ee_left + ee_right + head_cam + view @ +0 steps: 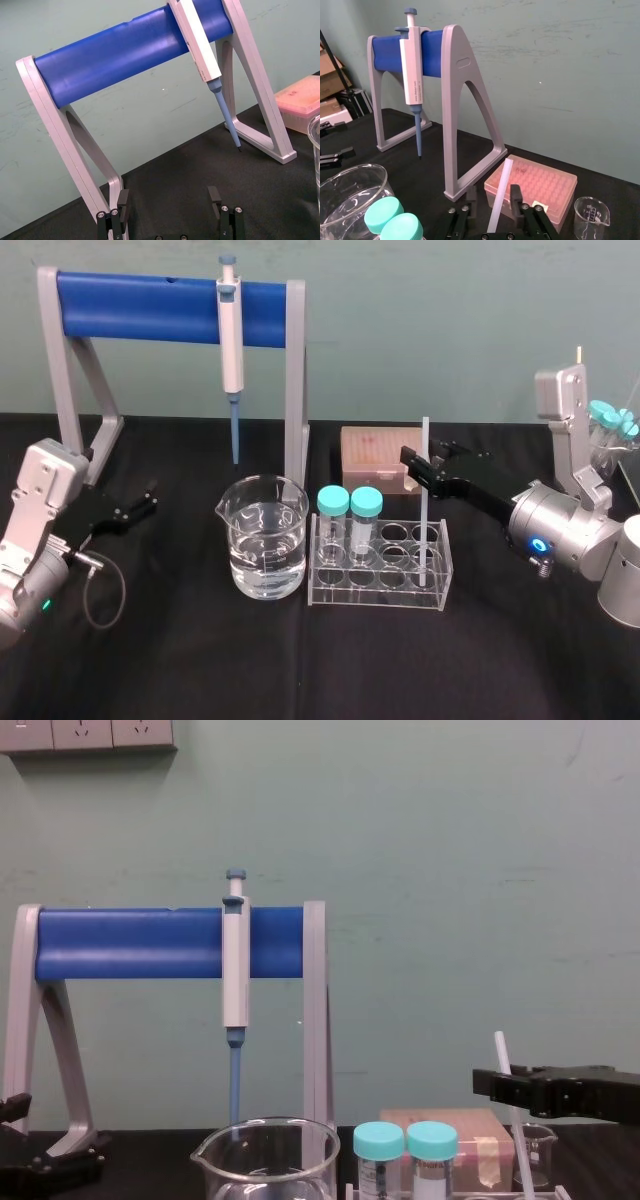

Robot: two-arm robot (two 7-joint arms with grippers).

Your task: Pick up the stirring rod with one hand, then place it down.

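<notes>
Eyes on the clear rack [380, 562] at the middle of the black tabletop [200, 660]: two teal-capped tubes [349, 504] stand side by side in its left-end holes, and the other holes are open apart from one at the right end. In that hole the stirring rod [424, 502] stands upright, its white top rising well above the rack. Just left of the rack is the beaker [262, 537], clear liquid filling its lower part. Behind the rack lies the pink tip box [372, 454], and the right wrist view picks out a small beaker [590, 214] beside that box. Now the right pincer [420, 465], reaching in above the rack's right end: its jaws are spread and straddle the rod's upper half, one on each side, with a gap visible on at least one side, so no grip. Far left of the rack, the left pincer [140, 508] hangs parked with jaws spread and nothing between them.
</notes>
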